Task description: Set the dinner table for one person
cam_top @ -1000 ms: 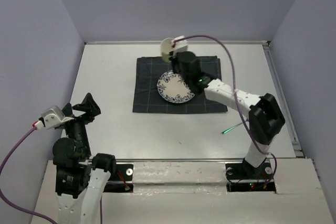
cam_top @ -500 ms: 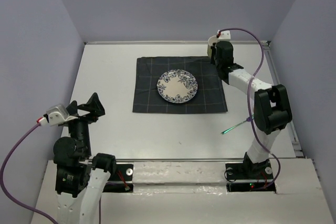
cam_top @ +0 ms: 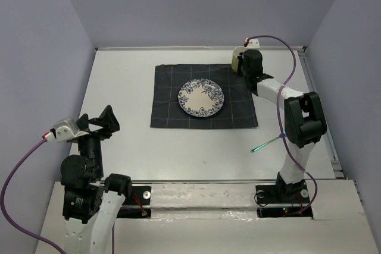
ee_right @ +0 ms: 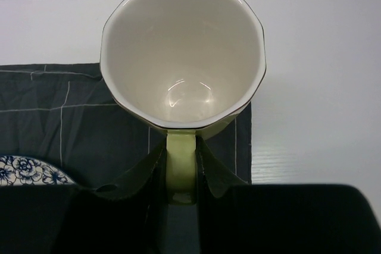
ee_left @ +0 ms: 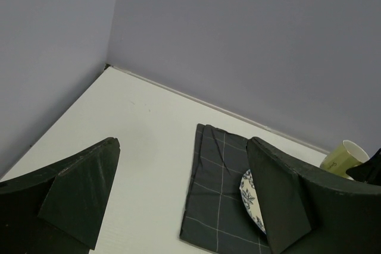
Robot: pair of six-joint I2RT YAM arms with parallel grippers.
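The dinner table (cam_top: 131, 141) is a large white tabletop. A dark grey checked cloth (cam_top: 169, 105) lies on it with a blue-and-white patterned plate (cam_top: 201, 97) in its middle. My right gripper (cam_top: 244, 65) is shut on the handle of a pale green mug (ee_right: 181, 52), upright and empty, at the cloth's far right corner (ee_right: 238, 147). I cannot tell whether the mug touches the cloth. My left gripper (cam_top: 98, 120) is open and empty, raised above the table's near left. Its view shows the cloth (ee_left: 217, 194), the plate's edge (ee_left: 250, 197) and the mug (ee_left: 342, 156).
A thin green stick-like thing (cam_top: 265, 144) lies on the table at the near right, beside the right arm. Purple-grey walls enclose the table on three sides. A metal rail (cam_top: 318, 105) runs along the right edge.
My right arm has swung the mug from over the plate's far side to the cloth's far right corner. The left gripper has barely shifted.
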